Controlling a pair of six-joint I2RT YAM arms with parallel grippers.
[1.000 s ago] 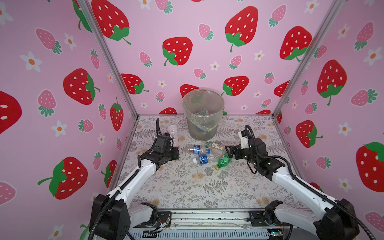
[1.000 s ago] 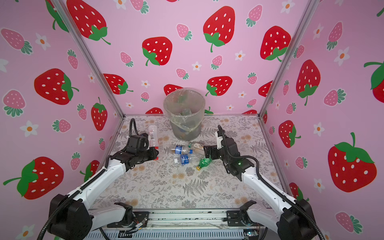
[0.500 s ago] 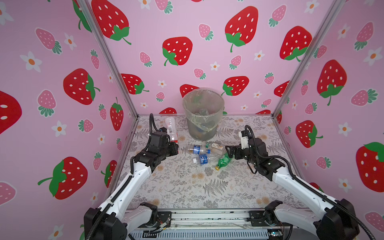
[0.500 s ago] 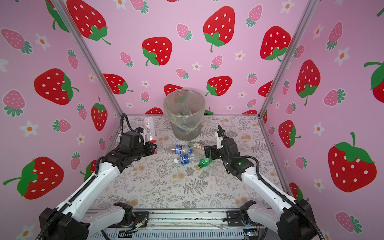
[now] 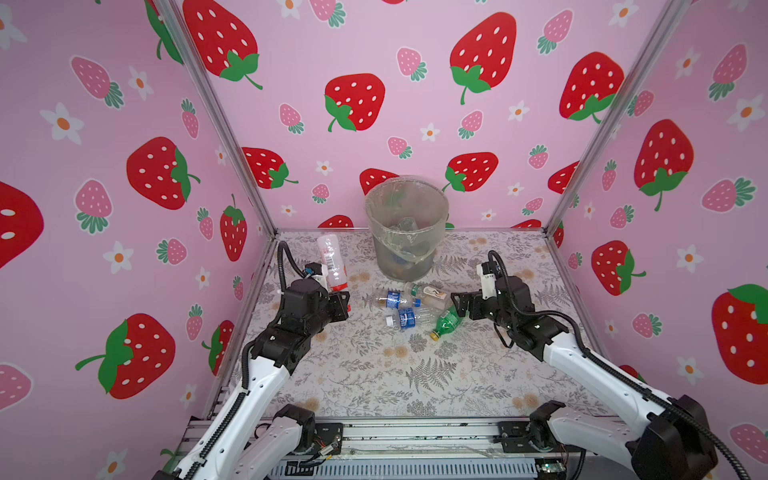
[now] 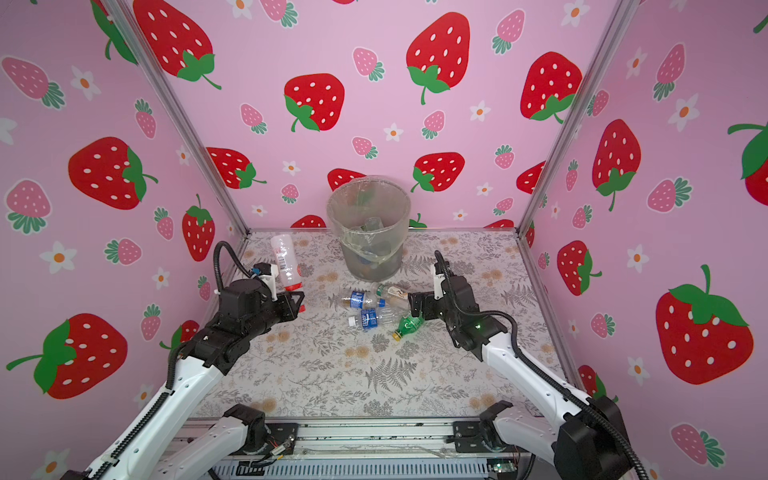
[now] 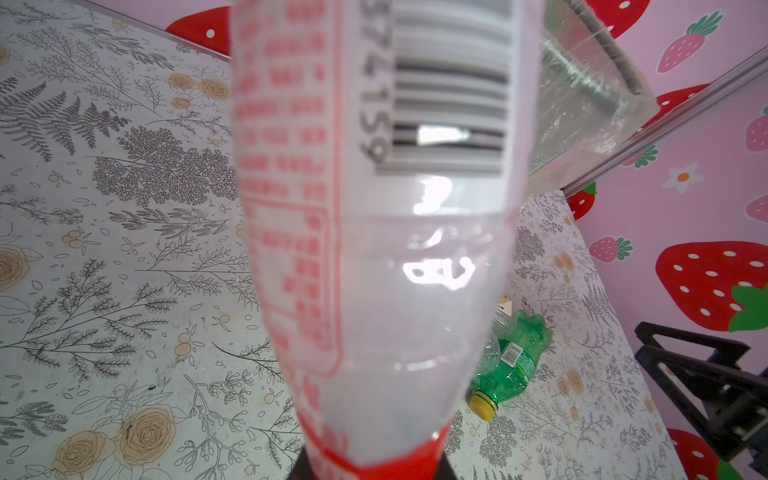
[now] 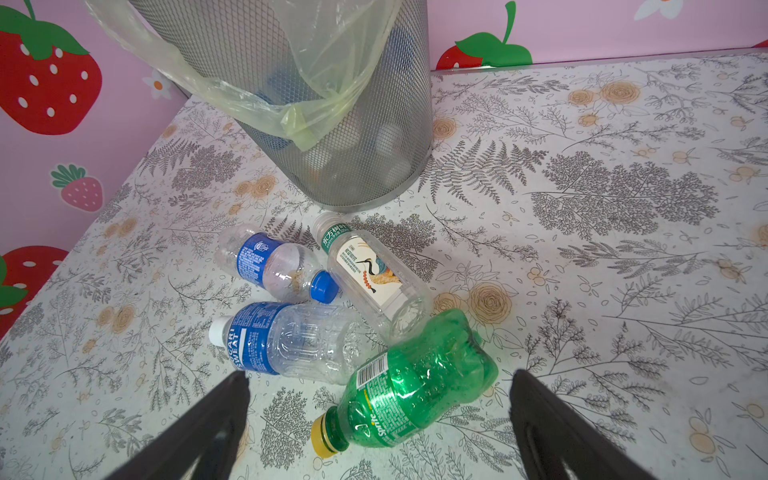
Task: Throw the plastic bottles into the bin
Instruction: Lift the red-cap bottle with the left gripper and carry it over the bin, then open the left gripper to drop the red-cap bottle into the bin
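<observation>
Progress: some bottles (image 5: 405, 226), hard to count through its mesh wall, lie in the bin (image 5: 409, 266); the left gripper (image 5: 343, 303) is clamped on a red-capped bottle (image 5: 330, 259) held up near it; four bottles (image 5: 405, 318) lie on the table (image 5: 374, 374) before the wide-open, empty right gripper (image 5: 460, 306).

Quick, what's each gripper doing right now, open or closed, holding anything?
Left gripper: closed on the red-labelled bottle, gripped at its neck end.
Right gripper: open, holding nothing, near the green bottle.
</observation>
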